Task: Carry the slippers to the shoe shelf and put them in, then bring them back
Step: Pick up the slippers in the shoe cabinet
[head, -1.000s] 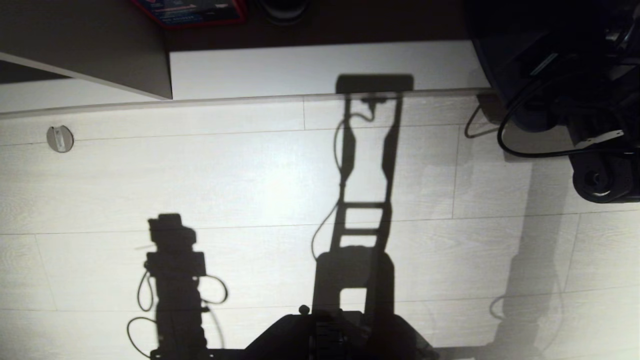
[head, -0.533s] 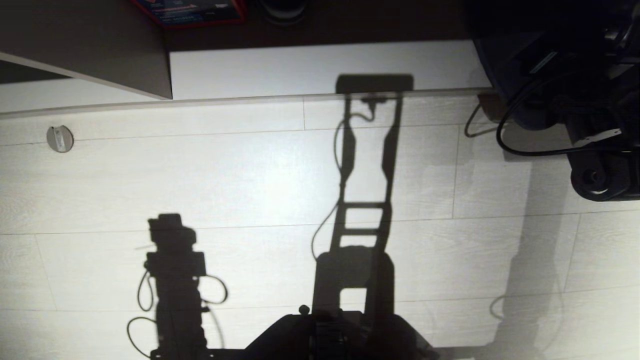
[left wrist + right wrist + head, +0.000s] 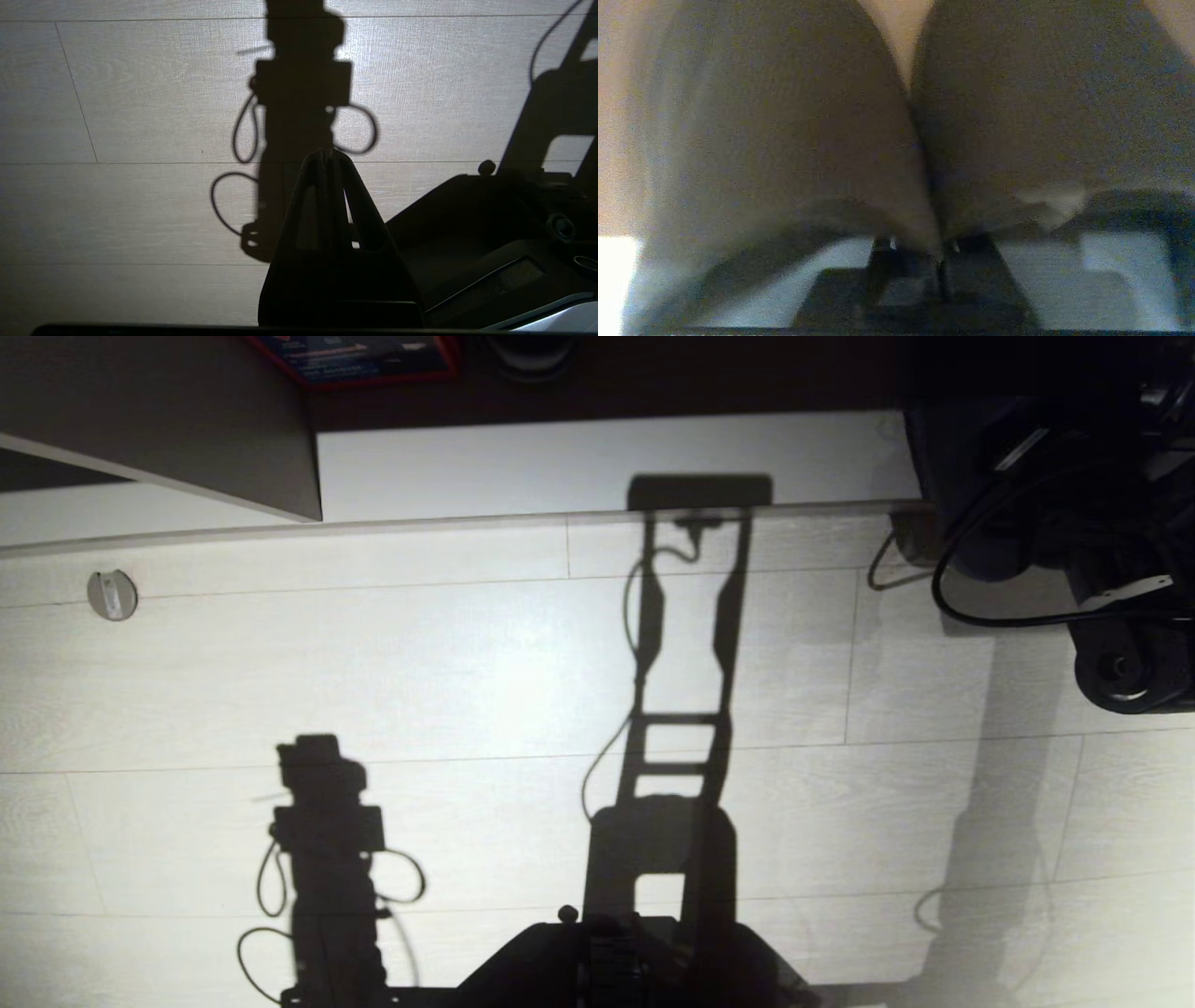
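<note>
Slippers (image 3: pixel 784 116) fill your right wrist view only, toes pointing away side by side, right gripper (image 3: pixel 941 261) clamped on them; left gripper (image 3: pixel 327 156) closed, empty.

Head camera looks steeply down at the floor (image 3: pixel 467 663); left wrist shares it closer; right wrist is pressed against fabric.

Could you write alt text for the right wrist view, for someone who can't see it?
Two slippers side by side fill the view, close up. The right tool is pinched shut where their inner edges meet, over a pale surface.
</note>
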You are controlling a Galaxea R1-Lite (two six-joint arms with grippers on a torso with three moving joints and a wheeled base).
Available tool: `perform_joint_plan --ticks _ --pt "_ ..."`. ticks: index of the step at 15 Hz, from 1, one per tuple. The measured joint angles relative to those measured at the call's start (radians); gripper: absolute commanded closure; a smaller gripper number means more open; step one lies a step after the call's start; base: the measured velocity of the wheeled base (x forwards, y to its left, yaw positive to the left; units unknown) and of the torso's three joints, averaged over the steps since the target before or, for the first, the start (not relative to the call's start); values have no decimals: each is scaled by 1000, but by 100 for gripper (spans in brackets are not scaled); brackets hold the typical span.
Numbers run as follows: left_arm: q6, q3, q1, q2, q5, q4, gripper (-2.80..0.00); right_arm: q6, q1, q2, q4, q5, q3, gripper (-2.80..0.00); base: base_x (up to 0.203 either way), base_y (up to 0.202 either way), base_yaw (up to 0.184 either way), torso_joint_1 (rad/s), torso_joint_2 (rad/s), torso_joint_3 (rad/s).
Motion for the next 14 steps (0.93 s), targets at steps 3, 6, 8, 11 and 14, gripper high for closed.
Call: perform_joint_plan --ticks 3,6,8,11,14 --pt "0 0 0 0 0 0 0 3 0 -27 1 -1 31 0 0 0 0 0 0 0" --pt "0 0 0 0 0 0 0 9 1 -68 1 -1 68 0 0 0 0 0 0 0" --pt "0 0 0 0 1 0 0 11 0 -100 1 -2 96 0 0 0 0 0 0 0" --pt "0 0 0 0 0 0 0 13 1 -143 2 -2 140 0 0 0 0 0 0 0" --pt "0 0 0 0 0 0 0 7 25 -229 6 0 278 0 0 0 0 0 0 0"
